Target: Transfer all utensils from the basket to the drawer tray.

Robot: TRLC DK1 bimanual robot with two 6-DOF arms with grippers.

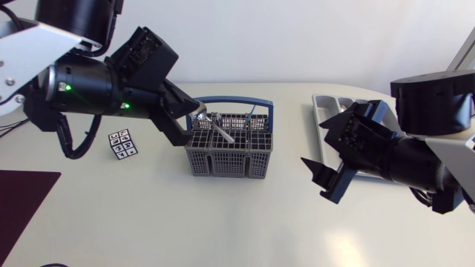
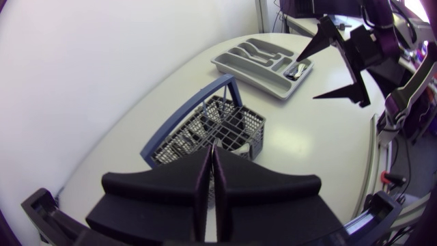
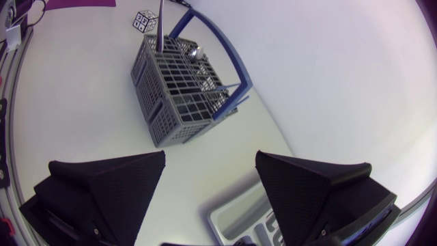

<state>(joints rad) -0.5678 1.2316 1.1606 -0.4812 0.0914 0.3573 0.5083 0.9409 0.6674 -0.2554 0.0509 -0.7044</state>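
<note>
A grey wire cutlery basket [image 1: 228, 154] with a blue handle stands mid-table. My left gripper [image 1: 199, 116] hovers over its left rear corner, shut on a silver utensil [image 1: 221, 132] that slants down into the basket. In the left wrist view the fingers [image 2: 239, 181] press together above the basket [image 2: 229, 130]. The grey drawer tray [image 1: 323, 102] lies at the back right, with silver cutlery in an end compartment of the tray [image 2: 256, 65]. My right gripper [image 1: 320, 178] hangs open and empty in front of the tray, right of the basket [image 3: 179, 92]; its view shows the gap [image 3: 212, 191].
A small black-and-white marker tag [image 1: 122, 144] lies left of the basket. A dark mat [image 1: 22, 200] covers the near left corner. Bare tabletop spreads between the basket and the tray and along the front.
</note>
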